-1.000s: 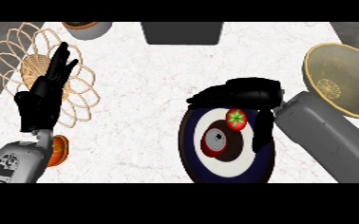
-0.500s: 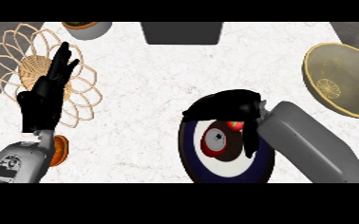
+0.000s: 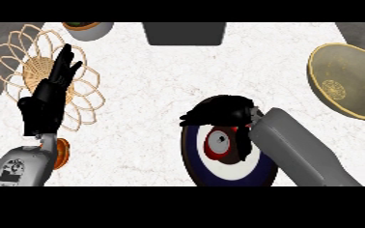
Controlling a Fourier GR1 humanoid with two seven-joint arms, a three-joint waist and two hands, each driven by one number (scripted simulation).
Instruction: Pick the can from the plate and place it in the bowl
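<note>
I see my right hand (image 3: pixel 217 116) open around the red can (image 3: pixel 217 144) on the round navy-rimmed plate (image 3: pixel 196 166); left hand (image 3: pixel 46 101) open, fingers straight; brass-toned bowl (image 3: pixel 342 84) at the counter's right edge

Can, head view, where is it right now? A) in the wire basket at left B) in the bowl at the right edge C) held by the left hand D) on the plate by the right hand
D: the can sits on the plate, the right hand open around it; the bowl holds no can.
</note>
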